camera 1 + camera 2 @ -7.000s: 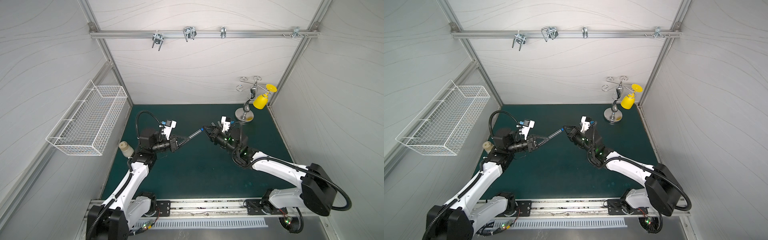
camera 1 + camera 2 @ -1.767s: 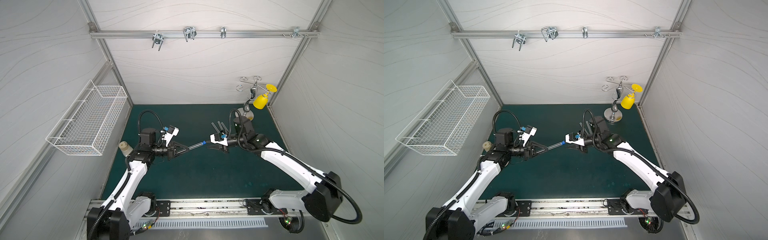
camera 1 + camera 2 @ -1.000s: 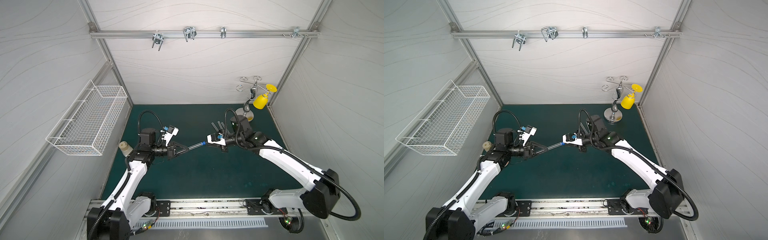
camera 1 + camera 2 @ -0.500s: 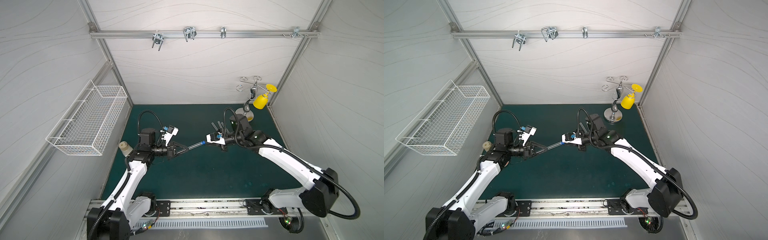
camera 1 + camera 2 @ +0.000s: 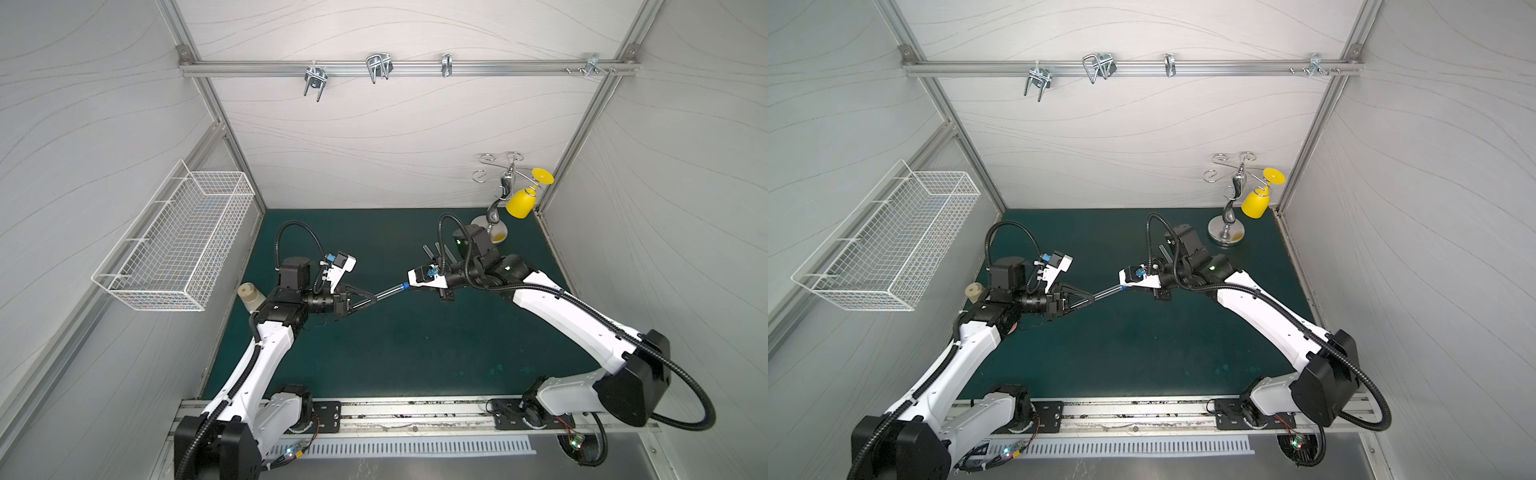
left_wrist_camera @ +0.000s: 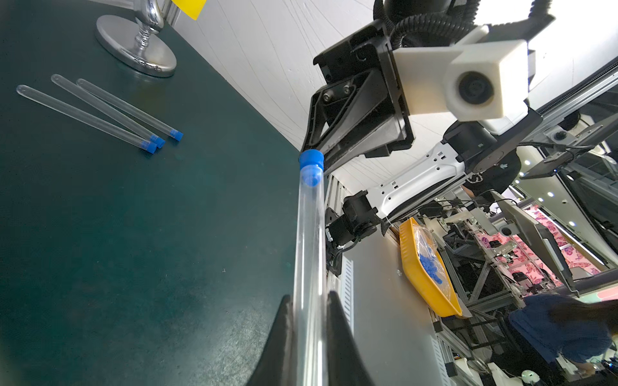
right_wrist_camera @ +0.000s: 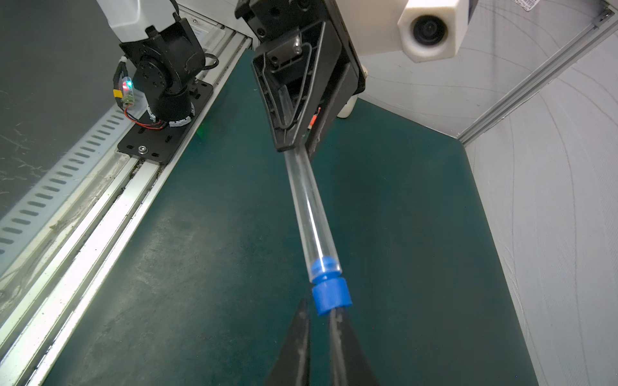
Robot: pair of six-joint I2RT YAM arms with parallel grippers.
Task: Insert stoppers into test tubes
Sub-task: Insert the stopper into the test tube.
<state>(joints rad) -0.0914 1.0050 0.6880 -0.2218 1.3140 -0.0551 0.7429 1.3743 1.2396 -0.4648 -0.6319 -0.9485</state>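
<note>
Stopper [image 7: 331, 295] seated in the mouth of tube [image 7: 312, 217], right gripper [image 7: 319, 312] pressing on its cap, left gripper [image 6: 308, 295] clamped on the tube's other end, above the tabletop [image 5: 415, 353] middle.

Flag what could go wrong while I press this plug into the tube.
The right pincer presses the plug only at its back end, so it may slip or tilt. The left pincer holds the tube far from its mouth; an off-axis push could slide or crack it.
</note>
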